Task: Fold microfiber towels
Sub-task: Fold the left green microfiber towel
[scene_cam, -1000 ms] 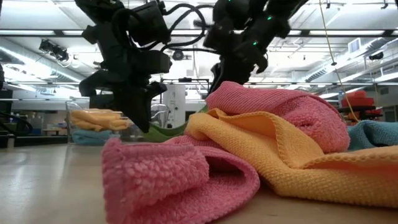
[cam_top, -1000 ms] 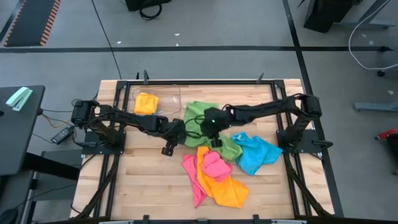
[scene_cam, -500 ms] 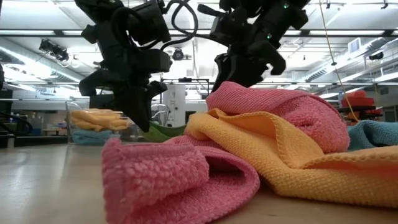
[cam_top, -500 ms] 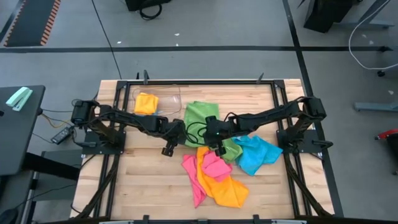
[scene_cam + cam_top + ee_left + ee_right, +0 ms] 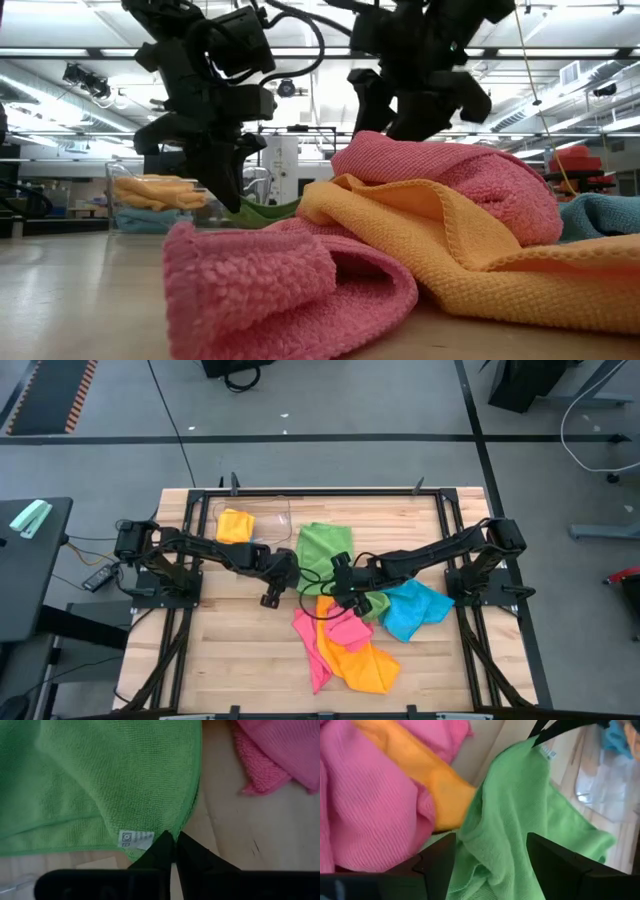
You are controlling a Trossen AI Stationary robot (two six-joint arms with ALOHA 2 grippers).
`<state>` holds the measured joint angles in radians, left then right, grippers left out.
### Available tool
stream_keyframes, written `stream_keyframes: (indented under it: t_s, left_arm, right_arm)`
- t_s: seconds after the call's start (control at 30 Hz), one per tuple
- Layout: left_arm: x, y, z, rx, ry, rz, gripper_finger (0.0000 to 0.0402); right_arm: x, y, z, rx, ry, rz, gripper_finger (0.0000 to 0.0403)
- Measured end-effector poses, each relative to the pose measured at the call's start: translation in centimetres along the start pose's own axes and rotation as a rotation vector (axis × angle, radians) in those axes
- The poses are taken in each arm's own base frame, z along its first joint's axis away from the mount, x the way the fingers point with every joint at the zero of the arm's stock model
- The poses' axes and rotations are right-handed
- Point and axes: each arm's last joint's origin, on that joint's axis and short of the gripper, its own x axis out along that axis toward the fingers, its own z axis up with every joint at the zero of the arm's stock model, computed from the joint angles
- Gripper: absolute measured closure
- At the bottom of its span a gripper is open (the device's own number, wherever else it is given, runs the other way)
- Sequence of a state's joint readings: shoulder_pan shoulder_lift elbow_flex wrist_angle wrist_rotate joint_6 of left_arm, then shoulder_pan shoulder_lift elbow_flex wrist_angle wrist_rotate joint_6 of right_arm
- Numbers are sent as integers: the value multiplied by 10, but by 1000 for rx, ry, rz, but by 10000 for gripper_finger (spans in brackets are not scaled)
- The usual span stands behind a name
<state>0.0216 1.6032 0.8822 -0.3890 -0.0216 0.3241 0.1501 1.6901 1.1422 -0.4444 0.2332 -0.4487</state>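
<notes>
1. At ten o'clock on the worktop (image 5: pixel 240 660), a clear bin (image 5: pixel 262 516) holds a folded orange towel (image 5: pixel 234 525).
2. Left end effector (image 5: pixel 271 599) has not moved; its fingers stay pinched shut on the green towel (image 5: pixel 324 546) corner by the label (image 5: pixel 135 839).
3. Right end effector (image 5: pixel 347 603) has slid toward six o'clock since earlier, its fingers (image 5: pixel 437 862) now spread wide over the green towel's edge, holding nothing.
4. Pink towel (image 5: pixel 345 628) and orange-yellow towel (image 5: pixel 362 664) lie heaped at six o'clock.
5. Blue towel (image 5: pixel 413 609) sits at three o'clock.

towels: green (image 5: pixel 322 548) | pink (image 5: pixel 345 628) | orange (image 5: pixel 362 663) | blue (image 5: pixel 412 610)
</notes>
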Motion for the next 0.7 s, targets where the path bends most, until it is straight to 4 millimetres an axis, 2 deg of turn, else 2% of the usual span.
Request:
stream_keyframes:
  t_s: [0.2, 0.43, 0.57, 0.7]
  left_arm:
    - [0, 1, -1, -9, 7, -1, 394]
    - [0, 0, -1, -31, 11, -3, 370]
    - [0, 0, -1, -32, 11, -3, 383]
    - [0, 0, -1, -35, 11, -3, 393]
  right_arm:
    - [10, 6, -9, 29, -23, -21, 158]
    - [20, 20, -17, 10, -52, -129, 180]
    - [23, 23, -21, 27, -70, -143, 219]
    - [24, 23, -21, 37, -79, -145, 286]
